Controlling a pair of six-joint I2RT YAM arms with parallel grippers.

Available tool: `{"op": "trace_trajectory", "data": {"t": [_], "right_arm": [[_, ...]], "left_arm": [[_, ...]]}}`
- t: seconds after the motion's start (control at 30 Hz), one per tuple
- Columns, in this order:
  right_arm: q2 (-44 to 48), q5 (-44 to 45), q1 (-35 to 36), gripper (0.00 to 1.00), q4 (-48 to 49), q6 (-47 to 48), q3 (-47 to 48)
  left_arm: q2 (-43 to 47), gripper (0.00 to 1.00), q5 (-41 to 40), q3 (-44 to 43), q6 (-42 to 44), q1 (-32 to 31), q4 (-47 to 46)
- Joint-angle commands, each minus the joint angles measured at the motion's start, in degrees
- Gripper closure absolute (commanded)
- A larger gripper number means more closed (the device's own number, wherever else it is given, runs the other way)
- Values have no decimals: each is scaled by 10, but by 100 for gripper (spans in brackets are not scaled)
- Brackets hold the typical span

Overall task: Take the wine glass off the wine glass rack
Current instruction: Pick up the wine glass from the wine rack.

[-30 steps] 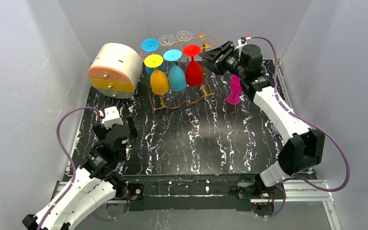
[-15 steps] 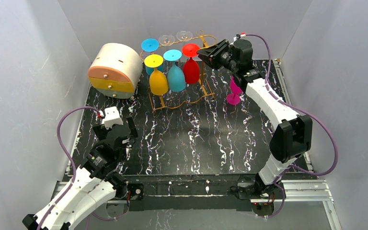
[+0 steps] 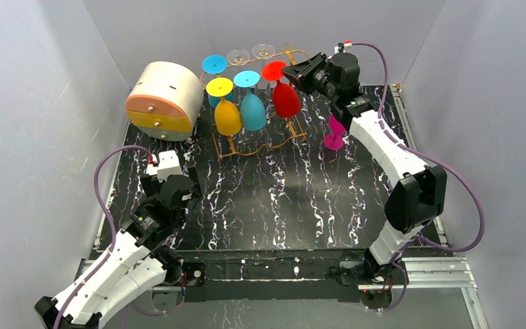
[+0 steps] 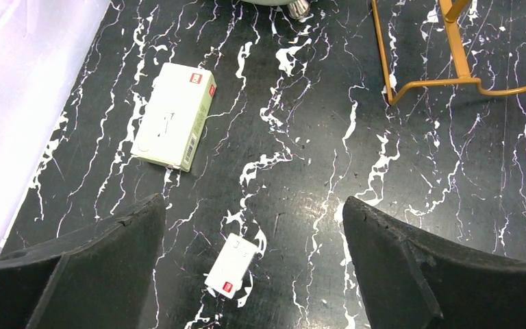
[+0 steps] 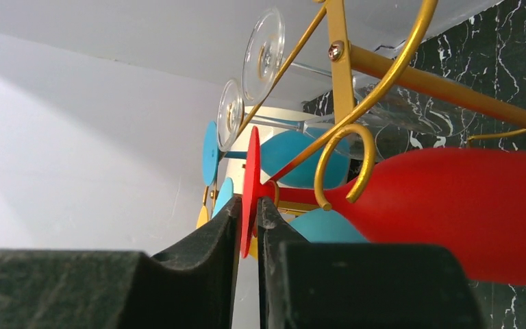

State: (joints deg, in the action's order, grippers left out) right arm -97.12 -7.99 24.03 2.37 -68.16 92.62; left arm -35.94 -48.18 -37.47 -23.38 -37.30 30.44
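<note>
Right gripper (image 5: 248,209) pinches the flat foot of the red wine glass (image 5: 452,205), which hangs tilted at the right end of the wine glass rack (image 5: 340,75). We would draw it level along the rail so the stem clears the scroll. On the rack: one red, one yellow glass (image 3: 227,116), two blue glasses (image 3: 252,110), two clear glasses (image 3: 238,55) — six. One magenta glass (image 3: 333,133) stands beside.

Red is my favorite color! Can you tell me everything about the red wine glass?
The red wine glass looks like shiny, solid-red plastic: flat round foot, thin stem, rounded bowl. It hangs upside down at the right end of the golden wire rack, with its bowl tilted sideways. The right gripper pinches the foot's edge between its black fingers.
</note>
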Motion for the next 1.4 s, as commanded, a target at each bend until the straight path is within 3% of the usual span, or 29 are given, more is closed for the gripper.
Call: {"op": "trace_trajectory", "data": {"t": [0.0, 0.17, 0.4, 0.63, 1.37], "right_arm": [[-2, 28, 6, 79, -6, 24, 40], [-12, 31, 9, 83, -23, 30, 57], [-25, 36, 15, 80, -61, 39, 86], [-22, 36, 16, 98, -76, 36, 93], [60, 34, 16, 99, -53, -1, 30]], "left_arm": [[-3, 2, -1, -20, -4, 1, -2], [-5, 2, 1, -21, -3, 1, -3], [-5, 2, 3, -21, -3, 1, -4], [-8, 2, 13, -21, 3, 1, -7], [-14, 2, 44, -23, 12, 1, -15]]}}
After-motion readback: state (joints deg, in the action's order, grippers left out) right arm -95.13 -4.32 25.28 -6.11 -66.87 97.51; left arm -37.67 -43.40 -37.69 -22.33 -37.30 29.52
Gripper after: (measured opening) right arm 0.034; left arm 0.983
